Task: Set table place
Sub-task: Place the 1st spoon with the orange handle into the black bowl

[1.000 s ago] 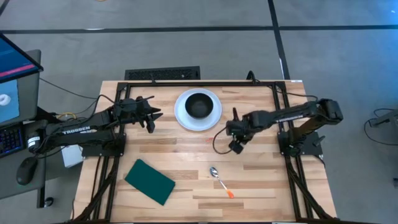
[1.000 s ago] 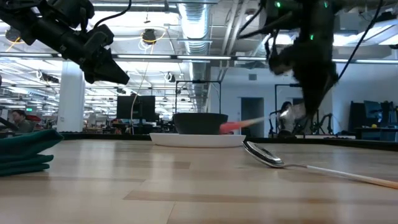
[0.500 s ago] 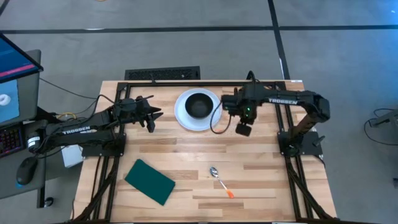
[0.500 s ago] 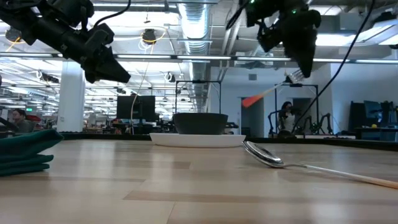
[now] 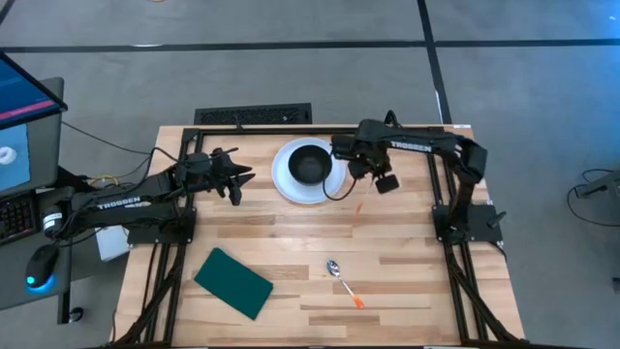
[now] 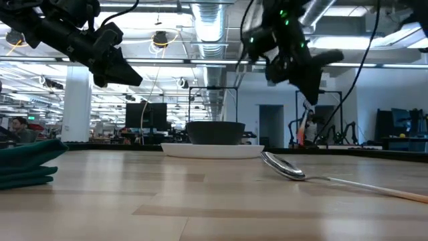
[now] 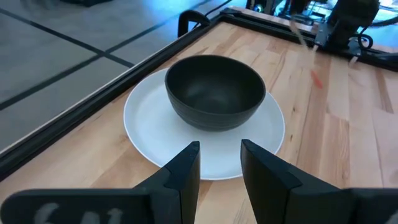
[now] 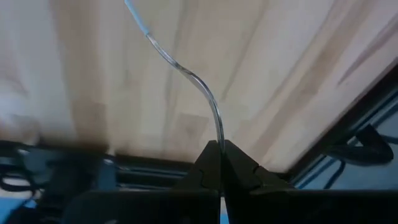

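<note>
A round white plate (image 5: 281, 176) with a black bowl (image 5: 310, 163) on it sits at the far middle of the wooden table (image 5: 407, 242). My right gripper (image 5: 356, 176) hangs just right of the plate, pointing steeply down, shut on a thin metal utensil (image 8: 186, 71) with an orange end (image 6: 309, 130). Which utensil it is, I cannot tell. My left gripper (image 7: 221, 165) hovers open to the left of the plate, aimed at the bowl (image 7: 214, 90), with nothing between its fingers. A spoon (image 5: 339, 276) with an orange handle lies flat on the table nearer the front. My right gripper pinches the utensil's thin metal stem (image 8: 217, 134) between its two shut fingers, coming from above and pointing steeply down. The utensil is lifted clear of the table. It extends beyond the fingertips, and its orange end (image 7: 317, 79) hangs lowest, right of the plate.
A dark green rectangular pad (image 5: 232, 282) lies at the near left. A black metal frame (image 5: 252, 129) runs along the table's far edge and sides. Bare wood lies between the plate and the spoon.
My right gripper has gone from the table's middle toward the far edge and left toward the plate, rising and rolling over. The utensil has swung from lying about level, orange end toward the bowl, to hanging below the fingers.
</note>
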Available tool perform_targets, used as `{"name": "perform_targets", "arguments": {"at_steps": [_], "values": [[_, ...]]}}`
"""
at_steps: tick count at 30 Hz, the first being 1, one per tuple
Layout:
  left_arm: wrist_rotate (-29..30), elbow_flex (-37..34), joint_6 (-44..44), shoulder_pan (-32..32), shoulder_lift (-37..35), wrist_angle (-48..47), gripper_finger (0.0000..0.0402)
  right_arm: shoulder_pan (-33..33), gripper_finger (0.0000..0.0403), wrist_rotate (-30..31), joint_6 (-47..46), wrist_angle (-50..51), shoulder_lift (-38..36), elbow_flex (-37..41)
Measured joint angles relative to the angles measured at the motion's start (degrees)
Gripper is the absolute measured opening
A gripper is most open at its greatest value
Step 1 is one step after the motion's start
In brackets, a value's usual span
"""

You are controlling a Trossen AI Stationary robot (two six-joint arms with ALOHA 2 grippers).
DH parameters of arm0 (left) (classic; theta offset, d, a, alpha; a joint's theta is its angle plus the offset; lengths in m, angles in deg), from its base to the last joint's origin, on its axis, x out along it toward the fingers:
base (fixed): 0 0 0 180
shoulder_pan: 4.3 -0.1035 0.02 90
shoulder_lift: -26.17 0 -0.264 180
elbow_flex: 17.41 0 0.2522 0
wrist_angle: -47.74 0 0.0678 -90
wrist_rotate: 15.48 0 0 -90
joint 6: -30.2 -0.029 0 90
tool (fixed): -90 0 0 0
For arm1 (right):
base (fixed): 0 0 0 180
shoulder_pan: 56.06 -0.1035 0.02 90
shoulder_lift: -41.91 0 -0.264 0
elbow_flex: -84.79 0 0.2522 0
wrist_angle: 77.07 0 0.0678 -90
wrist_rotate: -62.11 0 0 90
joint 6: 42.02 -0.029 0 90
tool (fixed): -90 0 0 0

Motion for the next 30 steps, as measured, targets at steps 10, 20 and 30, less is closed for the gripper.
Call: {"name": "perform_targets", "arguments": {"at_steps": [10, 20, 30], "values": [[1.63, 0.0, -1.51, 0.0, 0.0, -0.04, 0.0106, 8.4, 0.0018, 4.36, 11.07, -0.91, 3.87, -0.81], [3.06, 0.0, -2.01, 0.0, 0.0, -0.07, 0.0106, 12.16, 0.0018, 4.3, 16.47, 0.14, 11.52, -9.36], [3.06, 0.0, -2.86, 0.0, 0.0, -0.15, 0.0106, 13.22, 0.0018, 3.88, 22.59, 0.17, 19.85, -15.88]]}}
